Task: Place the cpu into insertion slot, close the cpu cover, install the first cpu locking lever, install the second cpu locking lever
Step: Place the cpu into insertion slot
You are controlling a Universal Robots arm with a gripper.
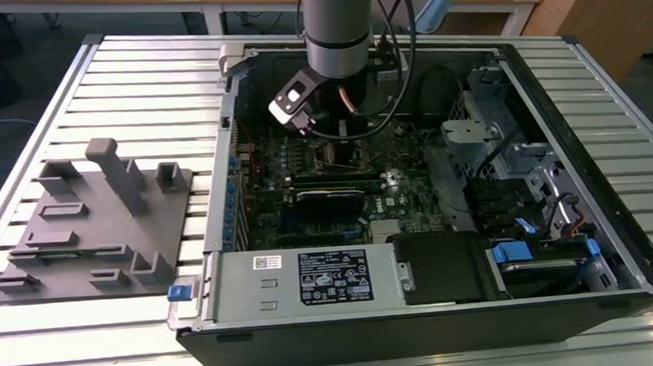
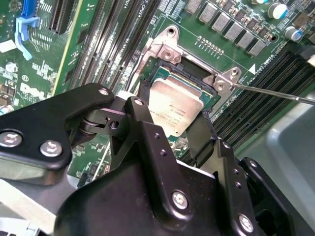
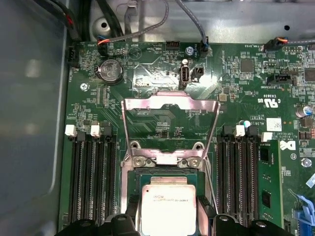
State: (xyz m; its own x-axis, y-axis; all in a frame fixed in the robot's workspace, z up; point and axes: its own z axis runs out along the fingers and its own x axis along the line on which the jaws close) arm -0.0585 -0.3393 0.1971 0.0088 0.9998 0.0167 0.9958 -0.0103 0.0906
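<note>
The tool (image 2: 174,109) gripped the cpu (image 2: 172,101), a small thin flat square chip with a pale silvery-beige metal face. One black finger (image 2: 140,110) pressed on each of two opposite edges. In both wrist views the cpu (image 3: 169,206) sat between the fingers directly over the insertion slot (image 3: 165,176), a small square socket with a dark centre and a brownish-grey metal rim. Whether the cpu was fully seated in the insertion slot could not be determined.

The cpu cover (image 3: 170,103), a thin silvery-brown square metal frame with a large window, was swung open. It lay back over the green circuit board (image 3: 147,73) on the far side of the insertion slot. Long black memory slots (image 3: 93,182) flanked the socket on both sides. A thin metal rod (image 2: 275,92) extended outward from one corner of the socket.

In the exterior view, the grey robot arm (image 1: 341,23) reached down into the open black computer case (image 1: 424,333), which stood on the slatted metal counter (image 1: 130,67). A silver power supply box with a white label (image 1: 309,280) occupied the near side of the case. A grey moulded fixture plate (image 1: 94,229) rested on the counter at the exterior view's left, just beside the case.
</note>
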